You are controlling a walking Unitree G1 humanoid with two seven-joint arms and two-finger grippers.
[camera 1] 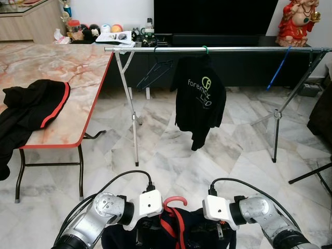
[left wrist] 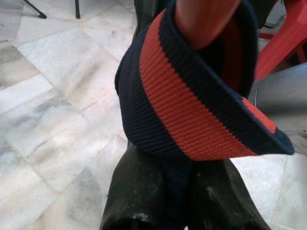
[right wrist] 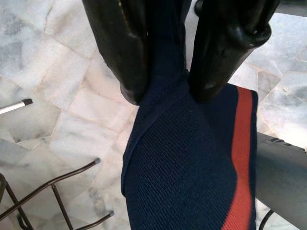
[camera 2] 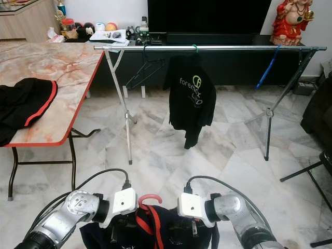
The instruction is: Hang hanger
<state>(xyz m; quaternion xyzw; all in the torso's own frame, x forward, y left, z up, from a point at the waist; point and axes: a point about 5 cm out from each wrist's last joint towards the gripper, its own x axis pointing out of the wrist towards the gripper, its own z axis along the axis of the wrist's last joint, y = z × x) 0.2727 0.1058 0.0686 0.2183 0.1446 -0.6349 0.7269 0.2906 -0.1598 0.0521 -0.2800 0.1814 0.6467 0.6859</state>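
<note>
Low in the head views, close to the body: a dark navy garment with red trim point(camera 1: 171, 228) held up between both arms, with the curved red hook of a hanger point(camera 1: 175, 203) poking up from its collar between the two wrists. Left claw point(left wrist: 184, 191) pinching a fold of the navy cloth between its two black fingers point(left wrist: 139, 191), the red-striped ribbed collar band bulging just beyond the tips. Right claw point(right wrist: 165, 72) likewise pressed onto a twist of the same navy cloth, its fingers point(right wrist: 122, 52) squeezing the fabric from either side, a red stripe running down the cloth beyond them. Ahead, across pale marble floor point(camera 1: 171, 155), a long metal clothes rail point(camera 1: 233, 49) on crossed folding legs. On the rail: a bare dark wire hanger point(camera 1: 155, 70) toward the left end, next to it a black printed T-shirt point(camera 1: 199, 98) on a green hook, and a blue hanger point(camera 1: 278, 70) toward the right end. To the left, a marble-patterned bench with red edge point(camera 1: 67, 78), carrying a crumpled black jacket with red piping point(camera 1: 31, 111) at its near end. Behind the rail, a dark low TV cabinet with a red figurine point(camera 1: 296, 22) at the right and small clutter at the left.
</note>
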